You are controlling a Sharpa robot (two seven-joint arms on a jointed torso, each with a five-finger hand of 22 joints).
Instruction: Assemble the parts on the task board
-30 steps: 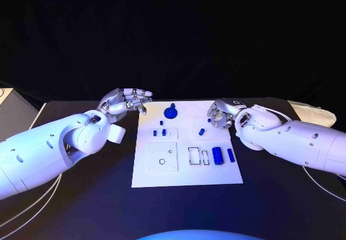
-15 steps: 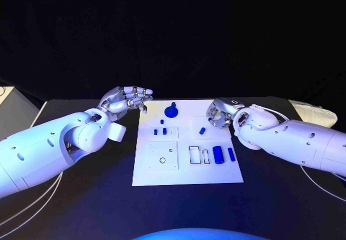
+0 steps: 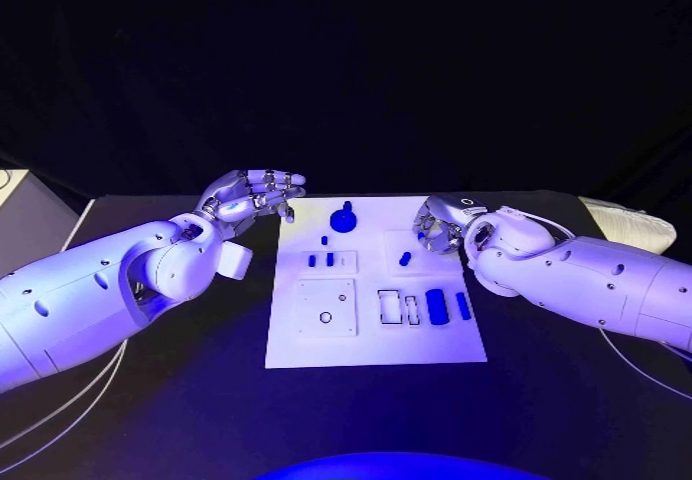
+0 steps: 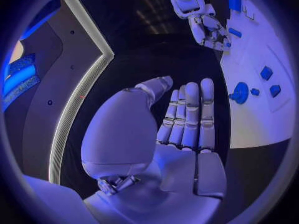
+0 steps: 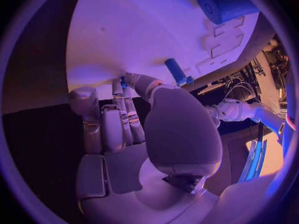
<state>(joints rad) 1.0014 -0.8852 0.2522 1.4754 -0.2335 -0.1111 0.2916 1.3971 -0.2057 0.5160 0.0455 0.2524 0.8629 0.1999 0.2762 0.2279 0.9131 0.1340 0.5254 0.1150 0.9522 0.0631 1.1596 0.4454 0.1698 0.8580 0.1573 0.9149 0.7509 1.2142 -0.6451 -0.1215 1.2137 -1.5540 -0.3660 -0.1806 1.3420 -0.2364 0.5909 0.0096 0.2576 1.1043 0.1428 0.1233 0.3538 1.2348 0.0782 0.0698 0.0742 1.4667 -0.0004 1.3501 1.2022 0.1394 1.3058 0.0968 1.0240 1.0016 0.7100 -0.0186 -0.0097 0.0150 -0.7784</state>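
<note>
Head view: the task board [image 3: 375,340], a flat white matt plate, lies in the middle of the black table [image 3: 173,400]. Blue parts rest on it: a round knob-like piece [image 3: 343,219] at the far end, small pegs [image 3: 320,260] at mid-board, a short cylinder [image 3: 436,307] and a slim bar [image 3: 463,306] beside rectangular recesses on the right. The left hand [image 3: 253,198] hovers beside the board's far left corner, fingers loosely curled, holding nothing. The right hand [image 3: 441,226] sits over the board's right edge, fingers curled down; whether it pinches anything cannot be told here.

Left wrist view: the left hand [image 4: 181,129] shows smooth metallic fingers straight and close together, palm empty. The task board [image 4: 261,74] and round knob-like piece [image 4: 239,92] lie beyond the fingertips.

Right wrist view: the right hand [image 5: 143,129] has fingers bent towards the task board [image 5: 143,30], fingertips near a small blue peg [image 5: 176,71]; contact is unclear. The step appears to be reaching for this peg. The next move calls for a precise pinch on a small, smooth cylinder.
</note>
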